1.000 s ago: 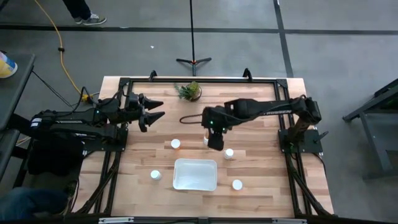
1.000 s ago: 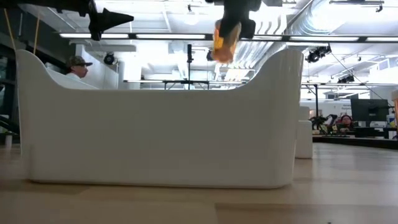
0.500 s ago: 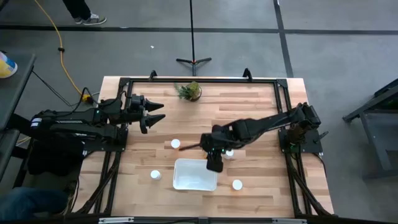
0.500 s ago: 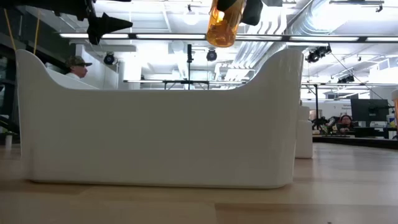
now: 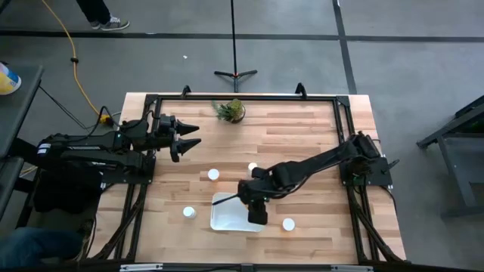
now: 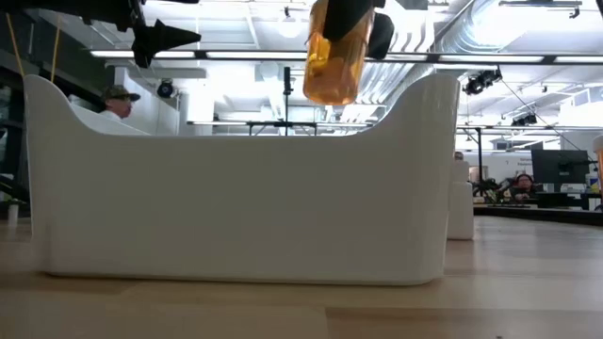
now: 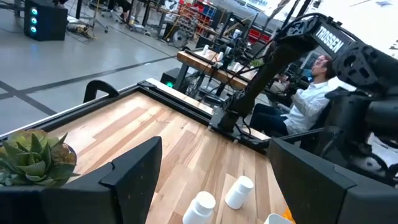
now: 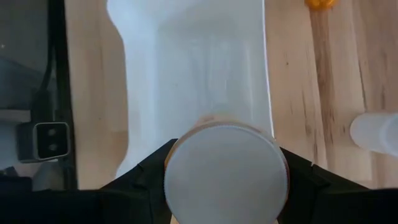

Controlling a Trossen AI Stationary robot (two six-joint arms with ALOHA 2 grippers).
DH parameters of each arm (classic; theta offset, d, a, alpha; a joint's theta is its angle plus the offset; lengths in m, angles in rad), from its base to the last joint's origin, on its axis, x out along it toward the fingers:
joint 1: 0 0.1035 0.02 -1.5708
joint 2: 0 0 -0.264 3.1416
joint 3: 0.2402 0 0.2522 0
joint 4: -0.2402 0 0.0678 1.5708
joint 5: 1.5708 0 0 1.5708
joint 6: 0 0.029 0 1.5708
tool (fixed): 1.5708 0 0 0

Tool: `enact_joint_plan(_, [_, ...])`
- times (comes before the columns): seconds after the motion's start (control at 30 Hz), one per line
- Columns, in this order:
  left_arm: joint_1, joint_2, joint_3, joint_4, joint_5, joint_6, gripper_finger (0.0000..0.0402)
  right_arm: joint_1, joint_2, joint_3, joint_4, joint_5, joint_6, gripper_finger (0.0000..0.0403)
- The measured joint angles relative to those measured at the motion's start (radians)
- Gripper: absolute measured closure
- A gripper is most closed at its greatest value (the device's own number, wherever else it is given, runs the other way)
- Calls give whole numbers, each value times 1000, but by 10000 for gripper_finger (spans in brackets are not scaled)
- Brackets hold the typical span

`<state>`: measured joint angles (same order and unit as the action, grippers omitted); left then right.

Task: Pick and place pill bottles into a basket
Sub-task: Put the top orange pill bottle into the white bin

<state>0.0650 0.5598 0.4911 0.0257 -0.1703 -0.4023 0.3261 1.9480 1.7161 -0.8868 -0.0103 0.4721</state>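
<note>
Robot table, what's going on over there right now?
The right gripper holds a pill bottle with an orange body by its white cap end, hanging above the white basket, not yet released. The basket looks empty inside. Four other bottles stand on the table around it, such as one beside the basket. The left gripper waits open at the table's left edge. A small potted plant sits at the far side.

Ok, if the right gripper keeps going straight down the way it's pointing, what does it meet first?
Most likely the basket floor. The right gripper, shut on a pill bottle, points down over the basket's interior, which looks bare beneath it. The bottle's base would touch before the fingers do.
</note>
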Motion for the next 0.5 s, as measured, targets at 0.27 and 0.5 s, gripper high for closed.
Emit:
enact_joint_plan(0.27, [0,0,0,-2,0,0,71,2,72,0,17,0,-9,206])
enact_joint_plan(0.5, [0,0,0,-2,-1,0,71,2,102,0,19,8,-33,206])
